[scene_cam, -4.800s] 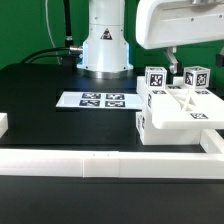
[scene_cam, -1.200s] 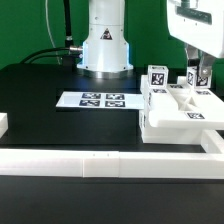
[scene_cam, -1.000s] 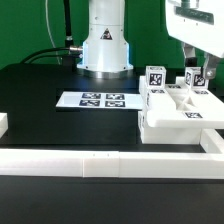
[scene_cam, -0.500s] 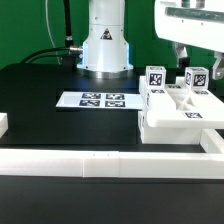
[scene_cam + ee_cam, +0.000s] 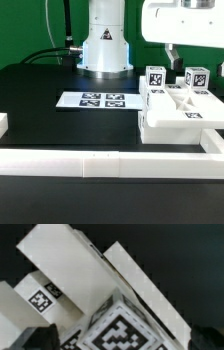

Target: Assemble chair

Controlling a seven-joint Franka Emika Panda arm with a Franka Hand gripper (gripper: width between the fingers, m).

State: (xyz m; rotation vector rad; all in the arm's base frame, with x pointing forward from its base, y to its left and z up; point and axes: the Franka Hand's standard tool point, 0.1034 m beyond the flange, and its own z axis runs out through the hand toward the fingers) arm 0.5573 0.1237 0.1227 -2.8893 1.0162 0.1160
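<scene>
The white chair parts [image 5: 180,112] sit in a cluster at the exterior view's right, pushed against the border wall's corner. The flat seat with its X-brace lies in front. Two tagged upright blocks stand behind it, one to the left [image 5: 155,78] and one to the right [image 5: 196,76]. My gripper [image 5: 184,58] hangs just above the right block, open and empty. In the wrist view my dark fingertips [image 5: 36,339] frame a large tag on a white block [image 5: 125,331]. Long white slanted parts [image 5: 75,272] and a smaller tag [image 5: 40,300] lie beyond it.
The marker board [image 5: 98,100] lies flat in the table's middle. The robot base [image 5: 105,45] stands behind it with cables to its left. The long low white border wall [image 5: 100,162] runs along the front and turns up at the right, with a short white piece [image 5: 4,124] at the left edge.
My gripper was low at the right tagged block. It has come down slightly and not moved sideways. The chair parts have not moved in the last second.
</scene>
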